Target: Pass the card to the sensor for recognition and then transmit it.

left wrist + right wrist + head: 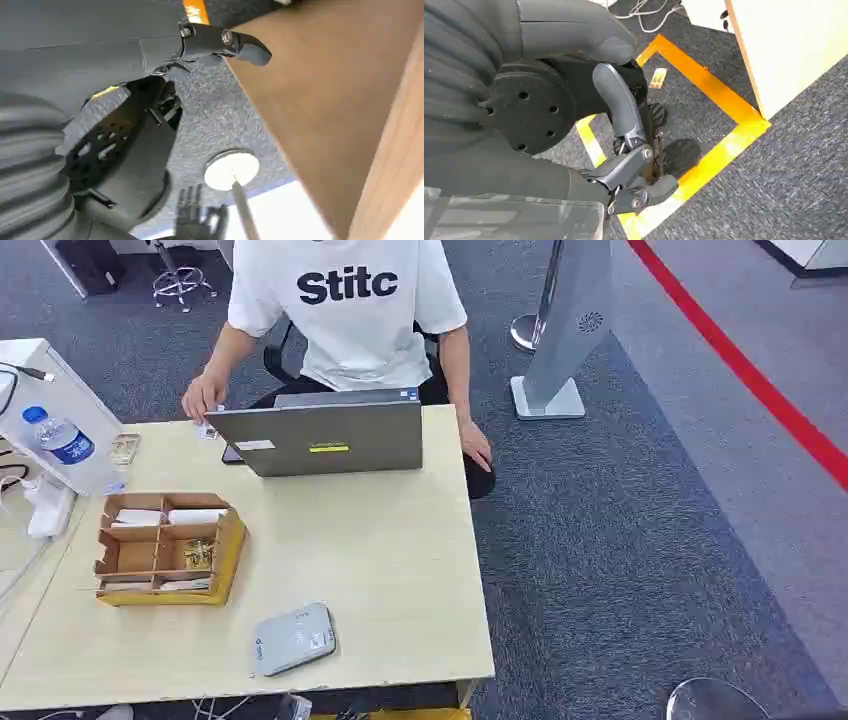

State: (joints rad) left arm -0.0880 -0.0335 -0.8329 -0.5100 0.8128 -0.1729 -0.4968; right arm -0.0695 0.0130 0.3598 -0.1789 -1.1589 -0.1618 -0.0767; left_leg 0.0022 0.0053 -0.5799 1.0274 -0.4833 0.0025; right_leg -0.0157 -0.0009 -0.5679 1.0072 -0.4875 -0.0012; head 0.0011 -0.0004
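The grey card sensor point(293, 638) lies at the lower middle of the head view, near the front edge of the pale wooden counter point(380, 570). Left of centre stands a cardboard divider box point(165, 548) holding white cards point(165, 516) in its rear compartments. A person in a white shirt point(345, 310) sits behind a grey laptop point(325, 437). The left robot hand point(225, 42) hangs below the counter, fingers apart, holding nothing. The right robot hand point(634, 165) hangs above yellow floor tape point(719, 145), fingers curled in, holding nothing.
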